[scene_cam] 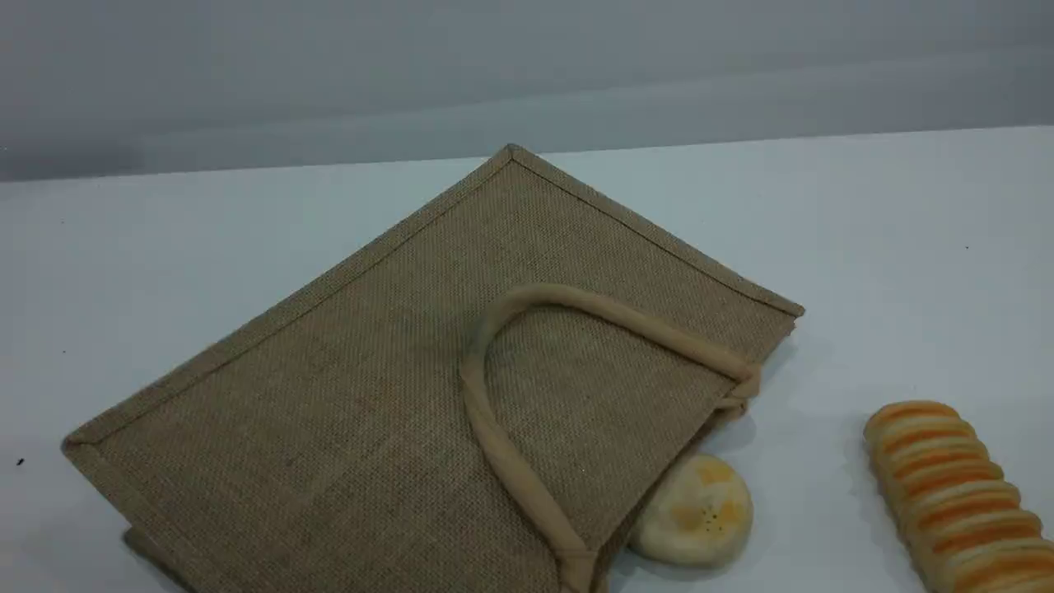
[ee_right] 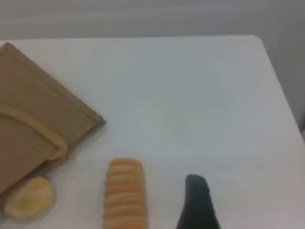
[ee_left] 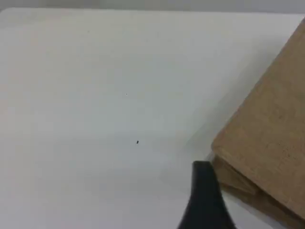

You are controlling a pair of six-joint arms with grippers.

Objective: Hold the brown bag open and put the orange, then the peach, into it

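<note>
Well, the brown bag (scene_cam: 370, 371) lies flat on the white, smooth surface (scene_cam: 865, 247). It is big and made of rough woven stuff, with tiny criss-cross threads. Its edges have a neat band sewn along them. Its corners are pointy. One thick, soft handle (scene_cam: 492, 436) lies on top of it in a big loop, like a rope.

The left pincer (ee_left: 206, 191) shows only one dark, smooth, rounded tip. A corner of the bag sits just to the right of that tip. They do not touch. To the left of the tip and ahead of it the surface is bare, apart from one tiny dark speck. This pincer is spread wide and has nothing in it.

The right pincer (ee_right: 196, 200) also shows one dark tip. Just to its left lies a long bread loaf (ee_right: 125, 193) with bumpy ridges and orange and cream stripes. Further left is a flat, round, pale yellow bun (ee_right: 29, 199). It looks soft and dull. The bun lies right by the open end of the bag, with its edge tucked a little under it. The bag is well to the left of this pincer and further ahead. This pincer is spread wide too, and it grips nothing.
</note>
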